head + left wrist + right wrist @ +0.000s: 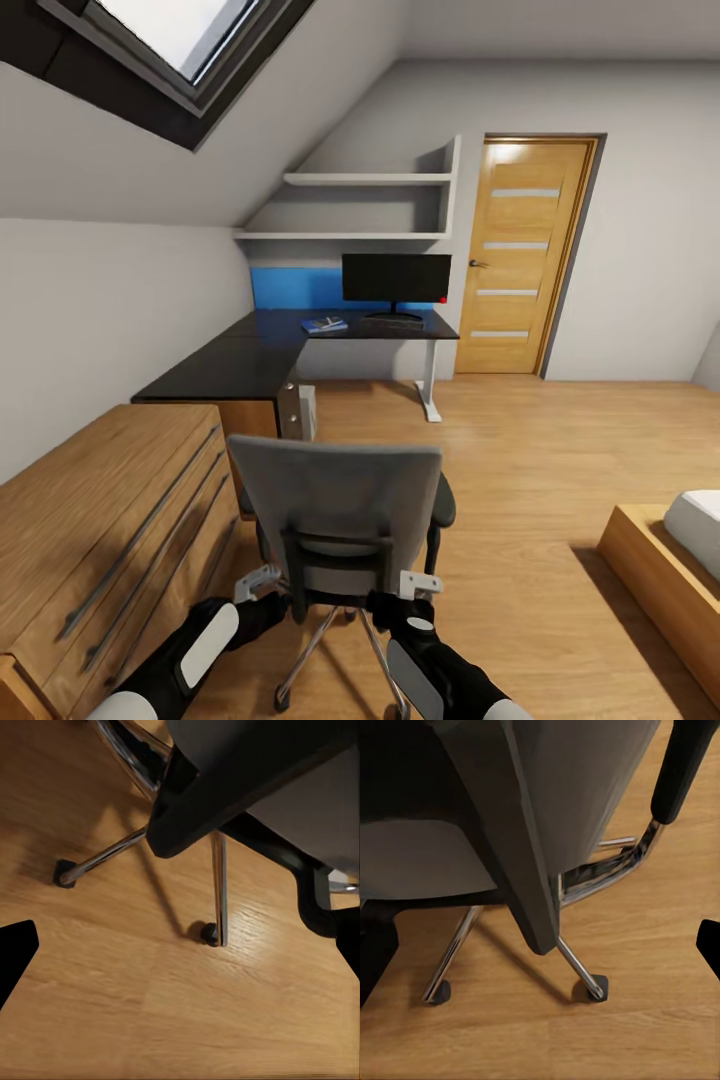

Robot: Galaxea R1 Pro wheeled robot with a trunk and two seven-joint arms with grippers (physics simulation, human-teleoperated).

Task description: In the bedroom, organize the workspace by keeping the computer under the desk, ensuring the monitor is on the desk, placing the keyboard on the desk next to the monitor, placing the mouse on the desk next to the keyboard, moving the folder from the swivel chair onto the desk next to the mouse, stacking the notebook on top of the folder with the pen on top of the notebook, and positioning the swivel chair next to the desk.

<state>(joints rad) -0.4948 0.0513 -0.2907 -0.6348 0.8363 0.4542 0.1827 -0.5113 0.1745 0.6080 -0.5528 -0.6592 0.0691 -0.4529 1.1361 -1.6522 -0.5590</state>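
Chair position decides the coming move: the grey padded swivel chair with black armrests and chrome star base [340, 520] stands directly ahead of the robot, its back turned to the camera, between the arms and the glossy black corner counter [270, 350] further on. The chair is well apart from that counter, so I judge it has to be pushed straight forward. Both arms reach low behind the backrest; the left gripper [262, 582] and the right gripper [412, 585] sit about equally near, one at each side of the back support. Each pair of jaws stands apart, clamped on nothing, as the dark fingertips at the wrist views' edges suggest.

On the counter stand the thin black flat monitor [396, 278], a dark slim keyboard [392, 322] under it, and something flat and blue, probably the folder [324, 324]. A pale grey-white tower computer [306, 408] shows beneath.

The wrist views add the castors [211, 934] on the wooden floor [645, 1035], only partly visible to the head camera.
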